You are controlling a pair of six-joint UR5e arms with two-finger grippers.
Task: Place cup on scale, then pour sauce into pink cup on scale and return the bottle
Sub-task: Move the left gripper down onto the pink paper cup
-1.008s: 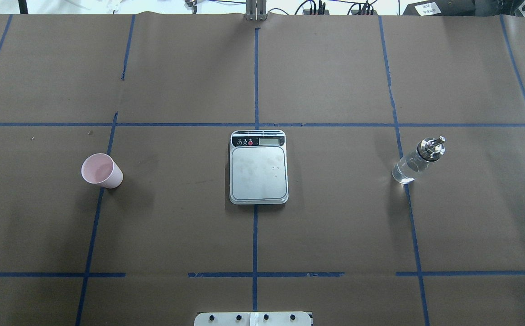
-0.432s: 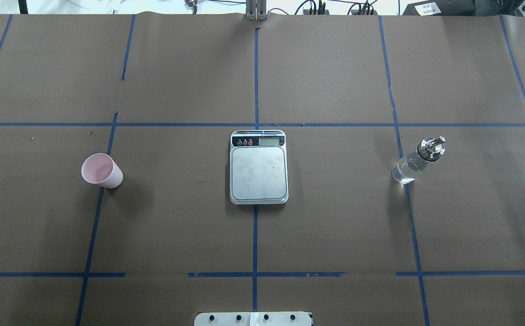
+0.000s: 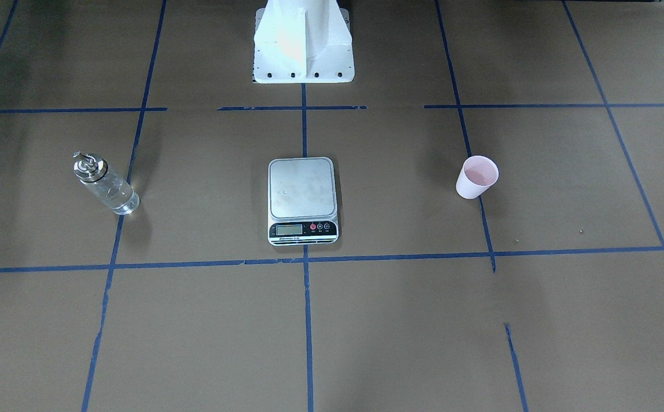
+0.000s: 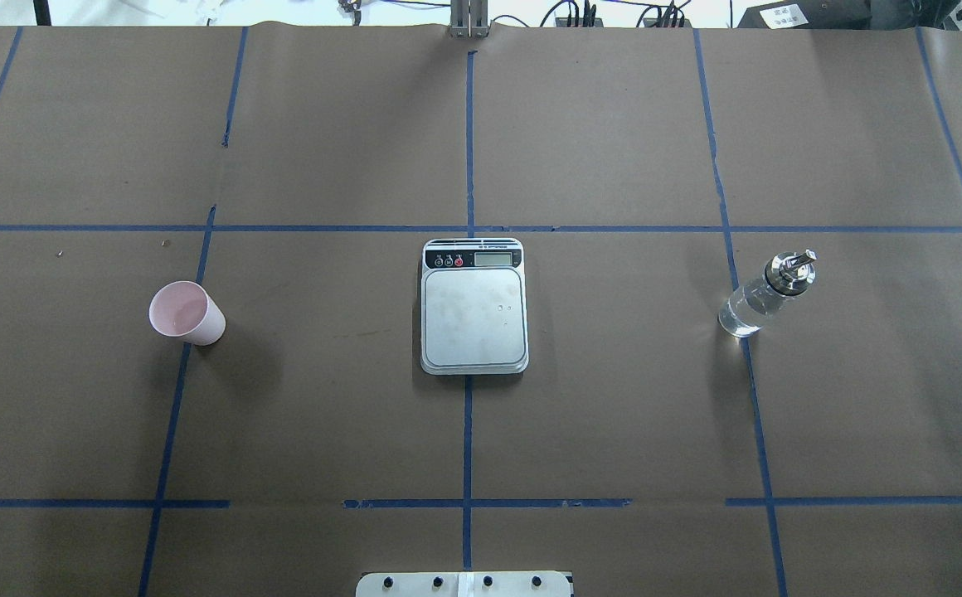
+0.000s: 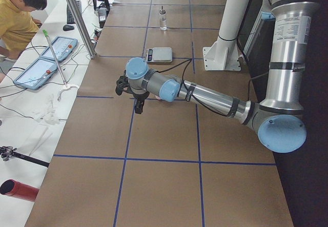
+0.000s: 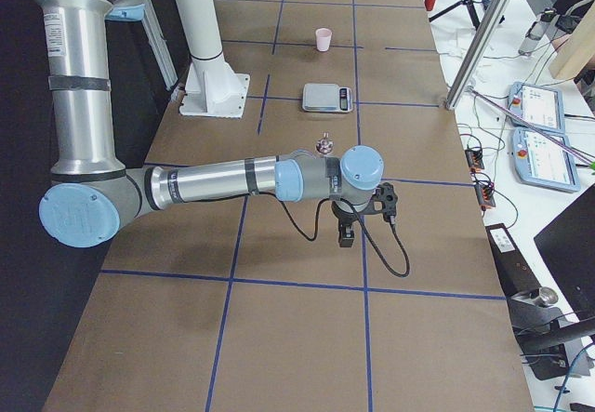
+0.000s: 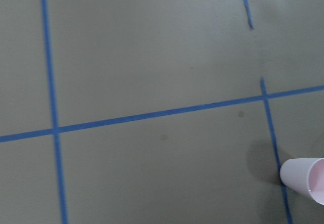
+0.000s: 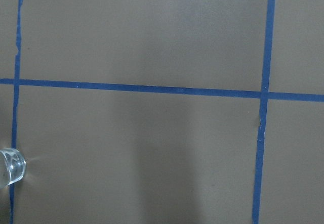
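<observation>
The pale pink cup (image 4: 187, 313) stands upright on the brown table, far left of the scale (image 4: 473, 319); it also shows in the front view (image 3: 477, 177) and at the left wrist view's edge (image 7: 304, 178). The scale's platform (image 3: 302, 189) is bare. The clear glass bottle (image 4: 767, 294) with its silver pourer cap stands upright far right of the scale, with clear sauce inside (image 3: 115, 197); its base shows in the right wrist view (image 8: 10, 166). My left gripper (image 5: 137, 104) hovers above the table near the cup. My right gripper (image 6: 346, 233) hovers near the bottle. I cannot tell whether either is open.
The white robot base (image 3: 302, 40) stands at the table's near edge. Blue tape lines grid the brown paper. A metal post (image 5: 77, 17), tablets (image 5: 46, 58) and an operator (image 5: 18, 12) are beyond the far edge.
</observation>
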